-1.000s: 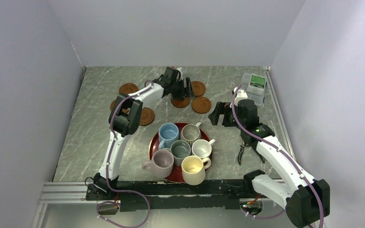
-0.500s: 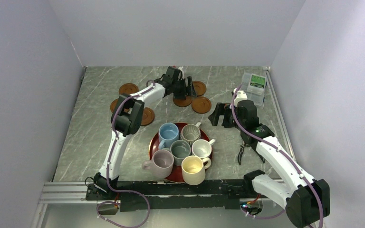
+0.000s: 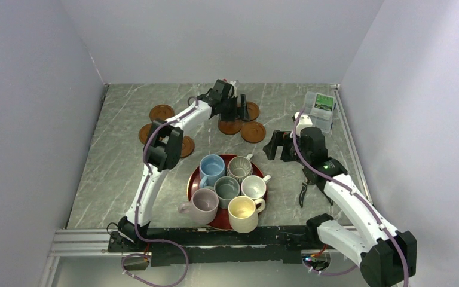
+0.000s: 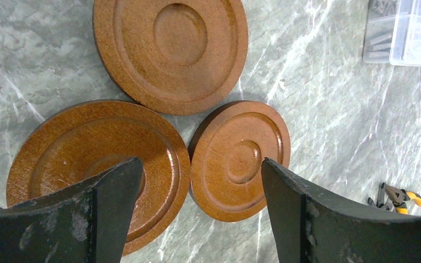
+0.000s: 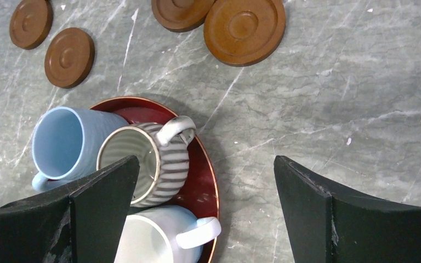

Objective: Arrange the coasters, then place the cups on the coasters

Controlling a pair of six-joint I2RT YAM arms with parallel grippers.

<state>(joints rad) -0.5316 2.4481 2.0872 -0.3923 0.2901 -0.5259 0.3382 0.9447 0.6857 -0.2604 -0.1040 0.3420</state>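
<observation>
Six reddish-brown coasters lie at the back of the table. In the top view, three are on the left (image 3: 162, 112) (image 3: 144, 133) (image 3: 184, 147). The other three cluster at centre (image 3: 230, 127) (image 3: 253, 132) (image 3: 253, 110). My left gripper (image 3: 239, 107) hovers open over that cluster. In its wrist view the gripper (image 4: 197, 181) has one coaster (image 4: 240, 159) lying between its fingers, untouched, and two others (image 4: 98, 159) (image 4: 170, 49) beside it. All six cups stand on the red tray (image 3: 192, 182), among them the light blue (image 3: 211, 167) and ribbed (image 3: 239, 168) ones. My right gripper (image 3: 278, 145) (image 5: 205, 164) hangs open and empty over the tray's right edge.
A clear plastic box (image 3: 321, 110) sits at the back right corner. Pliers (image 3: 303, 192) lie on the table beside the right arm. The grey walls close in on three sides.
My left gripper has shifted right and farther back over the centre coaster cluster, its jaws slightly wider. The right arm has barely moved.
</observation>
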